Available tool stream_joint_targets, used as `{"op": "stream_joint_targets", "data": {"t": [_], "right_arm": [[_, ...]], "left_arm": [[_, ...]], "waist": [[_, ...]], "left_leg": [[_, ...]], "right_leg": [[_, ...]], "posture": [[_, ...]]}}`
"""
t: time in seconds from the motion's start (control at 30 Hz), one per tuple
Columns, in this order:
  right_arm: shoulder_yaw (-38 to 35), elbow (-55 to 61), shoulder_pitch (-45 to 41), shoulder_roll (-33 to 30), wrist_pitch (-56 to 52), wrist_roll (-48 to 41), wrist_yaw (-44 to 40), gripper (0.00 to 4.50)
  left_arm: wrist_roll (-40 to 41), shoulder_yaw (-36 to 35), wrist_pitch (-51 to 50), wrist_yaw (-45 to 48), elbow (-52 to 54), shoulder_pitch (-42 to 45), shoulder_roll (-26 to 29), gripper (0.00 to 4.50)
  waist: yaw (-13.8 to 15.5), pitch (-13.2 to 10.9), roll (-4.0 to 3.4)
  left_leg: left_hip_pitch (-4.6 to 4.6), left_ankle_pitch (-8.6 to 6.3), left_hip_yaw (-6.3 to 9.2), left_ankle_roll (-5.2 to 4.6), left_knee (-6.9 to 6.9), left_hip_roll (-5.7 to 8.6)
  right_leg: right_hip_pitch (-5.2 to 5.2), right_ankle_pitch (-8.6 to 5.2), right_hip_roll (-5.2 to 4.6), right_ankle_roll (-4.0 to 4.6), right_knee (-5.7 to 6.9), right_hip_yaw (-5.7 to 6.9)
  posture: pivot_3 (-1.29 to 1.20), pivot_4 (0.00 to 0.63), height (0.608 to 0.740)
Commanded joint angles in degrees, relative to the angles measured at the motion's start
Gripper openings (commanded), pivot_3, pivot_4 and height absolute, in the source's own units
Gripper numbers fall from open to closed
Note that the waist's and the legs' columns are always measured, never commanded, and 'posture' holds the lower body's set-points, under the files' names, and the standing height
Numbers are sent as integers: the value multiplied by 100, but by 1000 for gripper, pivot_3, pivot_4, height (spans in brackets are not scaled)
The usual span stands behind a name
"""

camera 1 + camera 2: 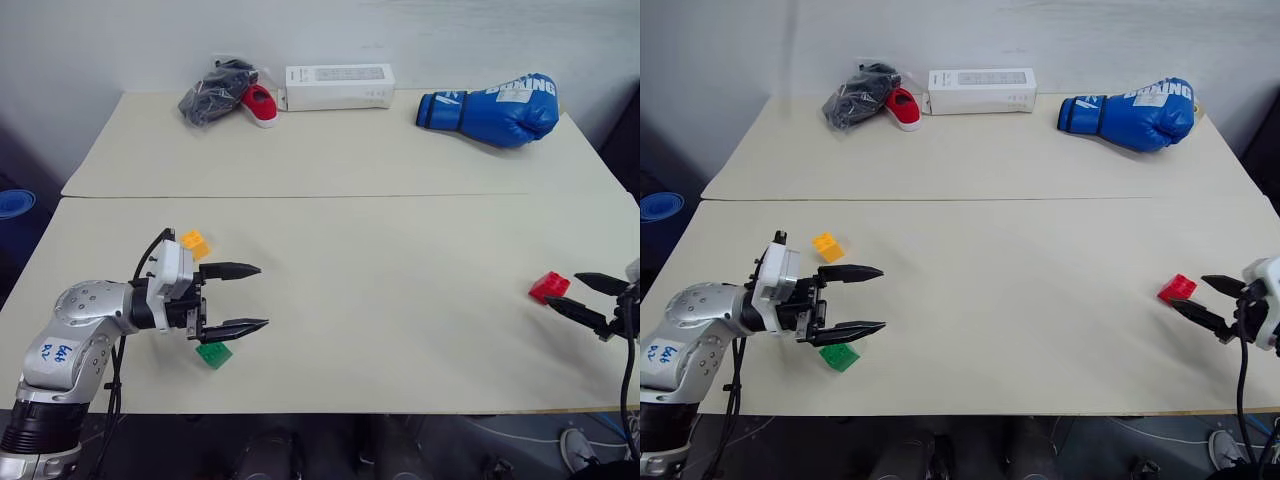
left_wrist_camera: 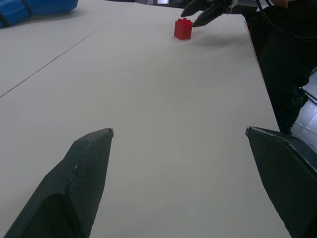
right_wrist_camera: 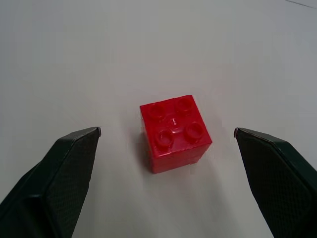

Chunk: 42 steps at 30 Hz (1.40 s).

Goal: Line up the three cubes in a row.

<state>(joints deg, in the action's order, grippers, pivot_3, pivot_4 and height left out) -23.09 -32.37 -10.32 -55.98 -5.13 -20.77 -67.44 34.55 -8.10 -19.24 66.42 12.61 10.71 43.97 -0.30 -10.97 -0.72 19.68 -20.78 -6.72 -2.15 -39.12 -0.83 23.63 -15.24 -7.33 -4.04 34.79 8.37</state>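
The near table (image 1: 400, 330) is mostly bare between the two arms, a broad stretch running from the left gripper (image 1: 245, 297) across to the red cube (image 1: 548, 287). A seam divides it from the far table (image 1: 330, 150), where a red shoe (image 1: 260, 103), a dark bundle (image 1: 213, 92), a white box (image 1: 338, 87) and a blue boxing glove (image 1: 492, 108) sit along the back edge by the wall.

The orange cube (image 1: 194, 243) lies just behind the left gripper. The green cube (image 1: 213, 354) lies just in front of it, close to the near edge of the table. The red cube sits far off near the table's right edge, upright with its studs up, well apart from the other two.

The left arm reaches in from the near left corner, its gripper roughly level and pointing toward the right, jaws spread wide and empty over bare table. The right gripper (image 1: 588, 296) comes in over the right edge, pointing left at the red cube. Its jaws are wide, one finger (image 3: 69, 168) on each side of the cube, clear gaps between, holding nothing.
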Motion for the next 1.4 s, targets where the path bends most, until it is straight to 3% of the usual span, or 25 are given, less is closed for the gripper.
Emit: {"op": "stream_joint_targets", "data": {"t": [0.03,0.2,0.23,0.4,0.53,0.73,0.87,0.97,1.17,1.4], "right_arm": [[213,-337,-477,-88,387,163,-225,4429],[756,-1198,-1292,-87,696,542,-538,4429],[817,-1336,-1423,-78,698,567,-614,4261],[1104,-1946,-1891,-181,828,812,-965,2942],[1114,-2182,-2094,-213,1027,870,-1090,1533],[1172,-1328,-2147,-122,933,650,-1630,1513],[1935,850,-2288,128,-157,566,-1934,1513],[2516,1577,-2653,619,-374,795,-1650,1513],[3523,1691,-2971,1393,-33,1352,-1610,1513],[3792,1708,-2940,1645,-111,1527,-1403,1513]], "left_arm": [[2,1,3,70,10,102,41,4500],[-13,15,-31,106,-8,167,66,4500],[-15,13,-36,108,-2,170,65,4500],[7,-56,-82,102,72,123,84,4500],[-20,-71,-45,95,54,80,66,4500],[-18,-72,-38,15,123,17,11,4500],[-13,-142,-15,66,58,-55,77,4500],[-38,-117,-7,80,-4,0,69,4500],[-105,-78,53,98,-59,84,30,4500],[-97,-136,74,37,58,-2,27,4500]], "waist": [[-9,0,0],[0,-1,0],[11,-1,0],[16,-1,0],[2,-1,-1],[3,-2,-3],[-62,-3,-5],[-106,-4,-3],[-15,-4,-3],[12,-5,3]], "left_leg": [[-1,0,-1,1,0,0],[-1,2,-2,0,0,0],[-1,2,-2,-1,0,0],[3,4,1,-3,-1,1],[4,5,1,-3,-2,1],[3,5,0,-1,-2,1],[1,6,1,7,-2,-6],[0,5,4,14,-2,-9],[50,7,17,10,-10,-1],[88,15,24,-7,-22,15]], "right_leg": [[0,0,1,0,1,0],[0,0,0,0,0,-1],[0,0,0,0,0,0],[-1,0,-1,0,-1,4],[0,0,-1,0,-1,4],[0,0,0,0,-1,3],[4,0,4,0,5,0],[5,-1,5,2,7,2],[36,0,-1,1,22,19],[59,5,-8,-8,20,35]], "posture": [[0,150,740],[0,150,740],[0,150,740],[0,150,740],[0,150,740],[0,150,740],[0,150,740],[0,150,740],[0,150,740],[0,150,740]]}}
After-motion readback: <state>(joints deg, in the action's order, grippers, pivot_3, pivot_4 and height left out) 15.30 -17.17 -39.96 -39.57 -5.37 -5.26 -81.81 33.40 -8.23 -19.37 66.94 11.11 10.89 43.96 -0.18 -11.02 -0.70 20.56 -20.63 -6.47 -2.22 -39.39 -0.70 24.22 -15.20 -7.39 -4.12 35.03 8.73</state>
